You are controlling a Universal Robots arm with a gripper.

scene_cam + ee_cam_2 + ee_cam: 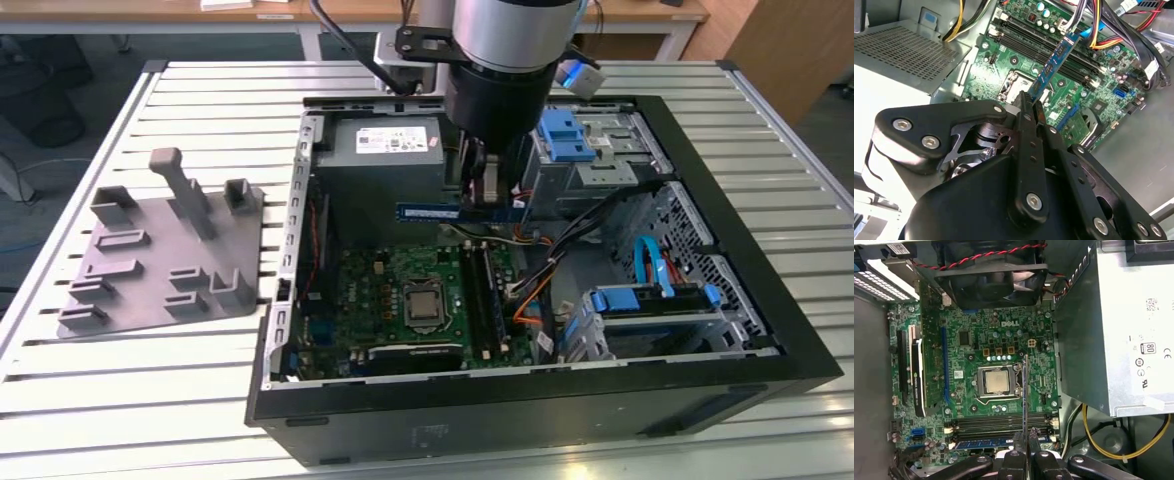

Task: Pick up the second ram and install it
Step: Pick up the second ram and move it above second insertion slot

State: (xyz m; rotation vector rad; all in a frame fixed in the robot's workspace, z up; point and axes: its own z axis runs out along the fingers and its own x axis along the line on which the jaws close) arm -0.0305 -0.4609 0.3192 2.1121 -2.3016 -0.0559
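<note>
Above the motherboard (969,340), inside the open case (534,400), the gripper (1030,104) is holding the second ram (1054,65) in the air. The fingers (1026,150) are pinching the thin board between them. The stick is hanging clear of everything, near the power supply (380,150), and is touching no slot.

Risks as I'm judging them:
- **Alignment:** in both wrist views the stick is lying crosswise to the memory slots (999,421). Going down like this, it would be landing across the slot walls and latches, not into a slot.
- **Occupied slot:** one slot is already carrying a blue stick (984,443). A small sideways error would be knocking that stick, or aiming at a slot that is already full.
- **Cables:** the cable bundle (1099,30) is sitting just beside the slot ends and could be snagging a corner of the stick.
- **Grip:** the pinch is narrow, so pressing force could be tilting the stick or letting it slip, seating one end only.
- **Unknowns:** I cannot tell the notch direction or whether the latches are open. Either one being wrong would be jamming the insert and stressing the board.
</note>
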